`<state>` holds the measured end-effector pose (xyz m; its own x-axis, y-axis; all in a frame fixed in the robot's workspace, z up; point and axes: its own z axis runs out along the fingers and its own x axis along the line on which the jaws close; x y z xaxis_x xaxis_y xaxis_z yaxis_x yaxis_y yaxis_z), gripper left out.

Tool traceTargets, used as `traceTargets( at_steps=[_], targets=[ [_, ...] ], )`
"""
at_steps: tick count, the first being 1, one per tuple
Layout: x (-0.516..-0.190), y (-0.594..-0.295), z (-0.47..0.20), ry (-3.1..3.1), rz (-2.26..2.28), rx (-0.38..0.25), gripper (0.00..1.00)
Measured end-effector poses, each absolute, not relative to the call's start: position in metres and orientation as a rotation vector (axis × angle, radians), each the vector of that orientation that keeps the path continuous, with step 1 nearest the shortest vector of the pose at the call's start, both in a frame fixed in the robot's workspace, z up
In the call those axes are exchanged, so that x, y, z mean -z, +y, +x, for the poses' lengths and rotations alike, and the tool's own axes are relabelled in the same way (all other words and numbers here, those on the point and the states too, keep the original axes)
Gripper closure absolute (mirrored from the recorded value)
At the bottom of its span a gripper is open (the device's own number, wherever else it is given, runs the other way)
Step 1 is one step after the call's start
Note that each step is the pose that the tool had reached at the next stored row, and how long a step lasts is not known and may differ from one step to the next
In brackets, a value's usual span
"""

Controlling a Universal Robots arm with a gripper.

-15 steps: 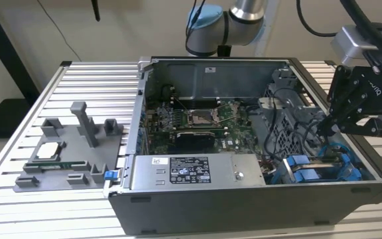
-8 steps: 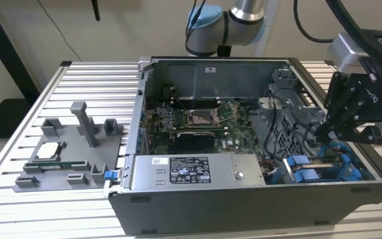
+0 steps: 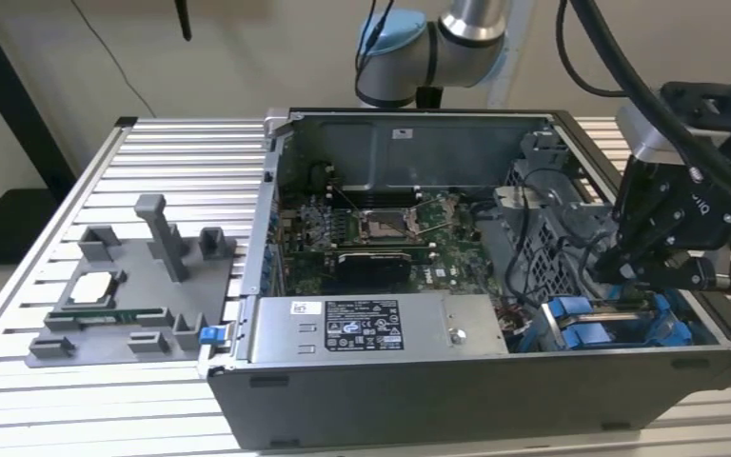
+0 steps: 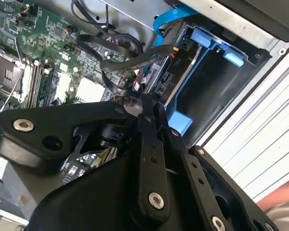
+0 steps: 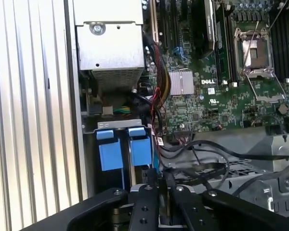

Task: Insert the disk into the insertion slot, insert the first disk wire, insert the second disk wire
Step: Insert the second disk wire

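The black gripper (image 3: 639, 271) hangs inside the open computer case (image 3: 467, 381), at the corner on the exterior view's right, just above the blue carrier of the disk (image 3: 607, 324). In both wrist views its 2 fingers (image 5: 149, 202) stand close together, nearly closed, with something thin and dark between their tips; what it is cannot be told. The disk (image 4: 183, 72) sits down in the grey slot (image 4: 231, 96), its blue tabs (image 5: 123, 149) showing at the bay's edge. Black wires (image 4: 120, 62) and a blue cable (image 4: 166, 19) loop just beside the fingertips. Beyond lies the green motherboard (image 5: 216, 72). The grey power supply (image 3: 379, 328) fills the case's near side. On the slatted table (image 3: 35, 400), a grey fixture (image 3: 125, 295) holds small parts.
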<state>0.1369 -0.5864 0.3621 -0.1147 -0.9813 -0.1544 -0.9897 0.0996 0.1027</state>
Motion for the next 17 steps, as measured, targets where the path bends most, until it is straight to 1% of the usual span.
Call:
traceTargets(
  at_steps=[9,17],
  targets=[
    [-0.354,-0.587,0.140,2.295,-2.068,-0.270,1.00],
    [-0.349,-0.587,0.143,2.283,-2.095,-0.227,1.00]
  ],
)
